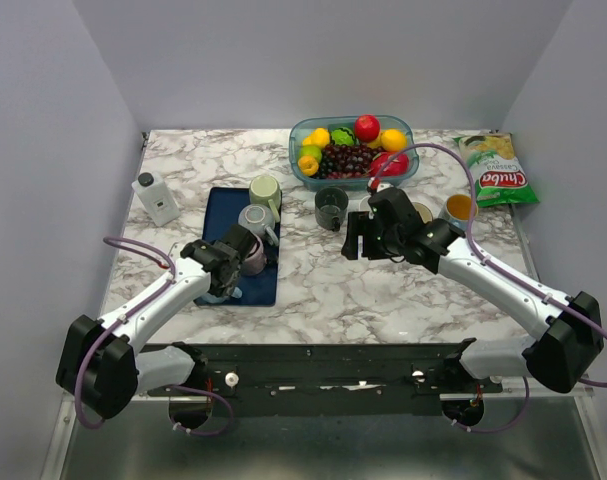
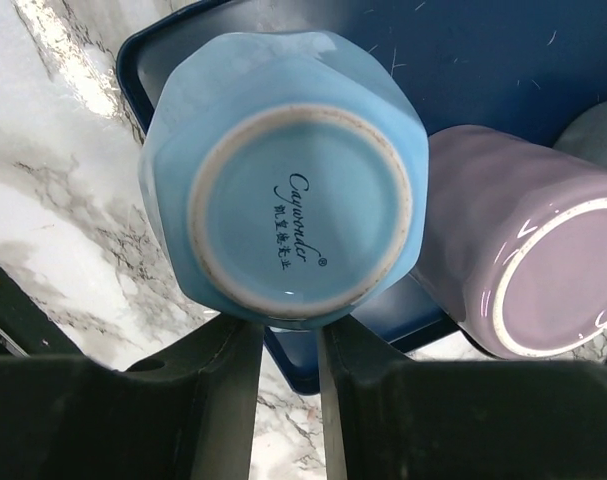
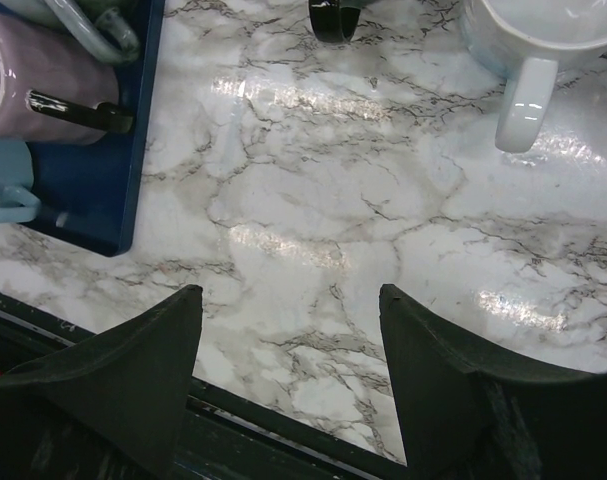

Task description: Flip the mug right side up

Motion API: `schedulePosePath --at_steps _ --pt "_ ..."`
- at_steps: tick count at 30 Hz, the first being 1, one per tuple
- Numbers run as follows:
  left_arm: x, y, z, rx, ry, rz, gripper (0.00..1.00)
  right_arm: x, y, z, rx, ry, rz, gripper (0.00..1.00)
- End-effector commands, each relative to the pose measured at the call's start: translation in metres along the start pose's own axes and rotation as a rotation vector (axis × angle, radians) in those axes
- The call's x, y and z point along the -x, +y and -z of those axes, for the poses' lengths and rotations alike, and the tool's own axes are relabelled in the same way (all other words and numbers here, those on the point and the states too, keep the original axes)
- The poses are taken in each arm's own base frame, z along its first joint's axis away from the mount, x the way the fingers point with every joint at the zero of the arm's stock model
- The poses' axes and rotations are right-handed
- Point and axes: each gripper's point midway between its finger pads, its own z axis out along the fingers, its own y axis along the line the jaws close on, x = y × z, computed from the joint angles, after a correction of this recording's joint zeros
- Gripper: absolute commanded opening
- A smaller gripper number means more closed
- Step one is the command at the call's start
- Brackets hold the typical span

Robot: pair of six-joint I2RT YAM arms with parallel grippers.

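A light blue mug stands upside down at the near corner of the dark blue tray, its base towards the left wrist camera. My left gripper reaches under its near edge with the jaws a narrow gap apart. The fingertips are hidden behind the mug, so a grip does not show. In the top view the left gripper sits over the tray's near end. My right gripper hangs open over bare marble, holding nothing, and it is mid-table.
A purple mug stands upside down right beside the blue one. A green mug and a grey mug sit further back on the tray. A dark glass mug, fruit bowl, chips bag, white bottle and white mug stand around.
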Motion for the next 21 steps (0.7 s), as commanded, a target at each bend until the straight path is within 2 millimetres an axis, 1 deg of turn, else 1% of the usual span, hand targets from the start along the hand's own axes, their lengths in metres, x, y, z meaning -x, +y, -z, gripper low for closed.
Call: schedulePosePath --at_steps 1,10,13,14,15,16,19,21 --pt "0.009 0.009 -0.010 0.024 -0.040 -0.026 0.35 -0.003 -0.001 -0.002 0.008 0.007 -0.017 0.78" --pt "0.010 0.008 -0.017 0.029 -0.033 -0.047 0.36 -0.001 -0.001 -0.002 0.006 0.001 -0.019 0.78" --pt "0.012 0.007 -0.018 0.028 -0.041 -0.051 0.24 -0.001 -0.001 -0.001 0.008 0.000 -0.019 0.78" --pt "0.012 0.006 -0.017 0.023 -0.043 -0.055 0.12 -0.001 -0.001 -0.001 0.008 0.000 -0.019 0.78" --pt "0.013 0.007 -0.017 0.023 -0.045 -0.059 0.03 -0.001 -0.001 -0.001 0.007 -0.001 -0.021 0.78" --pt "0.015 0.006 -0.016 0.018 -0.053 -0.061 0.00 -0.001 -0.001 -0.001 0.007 -0.001 -0.021 0.78" --pt "0.019 0.003 -0.013 0.010 -0.067 -0.073 0.00 0.000 0.000 -0.001 0.008 0.000 -0.019 0.78" --pt "0.023 -0.004 -0.007 -0.020 -0.075 -0.099 0.00 0.001 0.000 -0.001 0.009 -0.001 -0.019 0.78"
